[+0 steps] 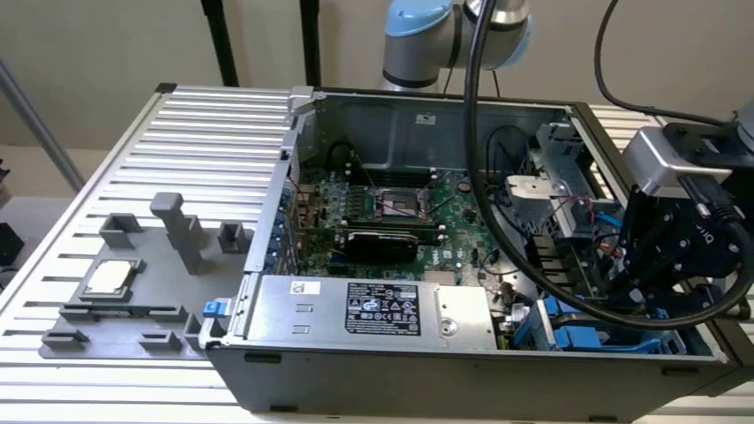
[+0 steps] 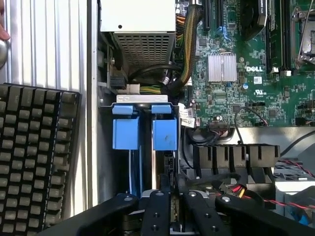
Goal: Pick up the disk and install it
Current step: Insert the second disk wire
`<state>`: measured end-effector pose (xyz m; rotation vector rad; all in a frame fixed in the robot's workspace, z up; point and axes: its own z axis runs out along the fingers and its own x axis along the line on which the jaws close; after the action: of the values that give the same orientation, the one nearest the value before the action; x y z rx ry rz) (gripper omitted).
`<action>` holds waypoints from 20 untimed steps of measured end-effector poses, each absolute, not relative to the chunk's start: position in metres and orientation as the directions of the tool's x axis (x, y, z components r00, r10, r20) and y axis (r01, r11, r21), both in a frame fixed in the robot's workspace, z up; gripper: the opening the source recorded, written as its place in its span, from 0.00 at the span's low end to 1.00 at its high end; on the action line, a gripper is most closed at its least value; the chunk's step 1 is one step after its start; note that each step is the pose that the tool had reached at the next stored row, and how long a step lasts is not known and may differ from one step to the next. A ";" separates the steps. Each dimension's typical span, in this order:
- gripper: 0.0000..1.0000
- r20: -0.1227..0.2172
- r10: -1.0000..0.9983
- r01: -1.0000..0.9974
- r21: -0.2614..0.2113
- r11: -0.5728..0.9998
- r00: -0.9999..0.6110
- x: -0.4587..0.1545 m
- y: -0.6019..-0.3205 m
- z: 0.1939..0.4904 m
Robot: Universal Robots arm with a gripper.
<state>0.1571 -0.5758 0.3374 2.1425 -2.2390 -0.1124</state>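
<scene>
In the wrist view the disk (image 2: 165,132) stands edge-on in the drive bay at the case's corner. Its blue carrier end faces away and its silver edge runs back between my fingers. My gripper (image 2: 172,210) sits over the near end of that edge, with its black fingers (image 2: 155,211) pressed close on either side, shut on the disk. A second blue carrier (image 2: 127,130) stands right beside it in the neighbouring slot. In the exterior view my gripper (image 1: 645,287) reaches down into the case's front corner on the exterior view's right, above the blue carriers (image 1: 575,338).
The open computer case (image 1: 295,132) lies on a slatted table, with its motherboard (image 1: 401,208), power supply (image 1: 365,309) and loose cables (image 2: 236,189) near the bay. A grey fixture with a processor chip (image 1: 109,278) is on the exterior view's left. A keyboard (image 2: 34,162) lies beside the case.
</scene>
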 end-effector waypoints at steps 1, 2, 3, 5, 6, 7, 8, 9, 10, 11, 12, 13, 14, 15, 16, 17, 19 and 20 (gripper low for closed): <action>0.00 -0.020 -0.999 -0.996 0.080 0.044 -0.046 0.157 -0.576 0.337; 0.00 -0.019 -0.999 -0.996 0.080 0.045 -0.046 0.157 -0.575 0.336; 0.00 -0.019 -0.999 -0.996 0.080 0.045 -0.047 0.158 -0.575 0.335; 0.00 -0.017 -0.999 -0.996 0.080 0.047 -0.048 0.158 -0.575 0.334; 0.00 -0.017 -0.999 -0.996 0.080 0.047 -0.049 0.158 -0.575 0.334; 0.00 -0.018 -0.999 -0.996 0.080 0.048 -0.050 0.158 -0.574 0.333; 0.00 -0.021 -0.999 -0.996 0.080 0.048 -0.050 0.158 -0.574 0.332; 1.00 -0.020 -0.999 -0.996 0.080 0.048 -0.050 0.158 -0.575 0.333; 1.00 -0.018 -0.999 -0.996 0.080 0.048 -0.050 0.158 -0.574 0.335; 1.00 -0.018 -0.999 -0.996 0.080 0.049 -0.050 0.158 -0.574 0.338; 1.00 -0.019 -0.999 -0.996 0.080 0.049 -0.050 0.158 -0.575 0.341; 1.00 -0.018 -0.999 -0.996 0.080 0.049 -0.050 0.158 -0.575 0.346; 1.00 -0.018 -0.999 -0.996 0.080 0.049 -0.050 0.157 -0.575 0.350; 1.00 -0.018 -0.999 -0.996 0.080 0.049 -0.050 0.156 -0.575 0.354; 1.00 -0.019 -0.999 -0.996 0.080 0.049 -0.050 0.154 -0.575 0.358; 1.00 -0.019 -0.999 -0.996 0.080 0.049 -0.050 0.152 -0.575 0.362; 1.00 -0.020 -0.999 -0.996 0.079 0.049 -0.050 0.147 -0.575 0.370; 1.00 -0.021 -0.999 -0.996 0.079 0.048 -0.050 0.144 -0.575 0.373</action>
<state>0.1440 -0.5750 0.3729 2.1374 -2.2458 -0.1107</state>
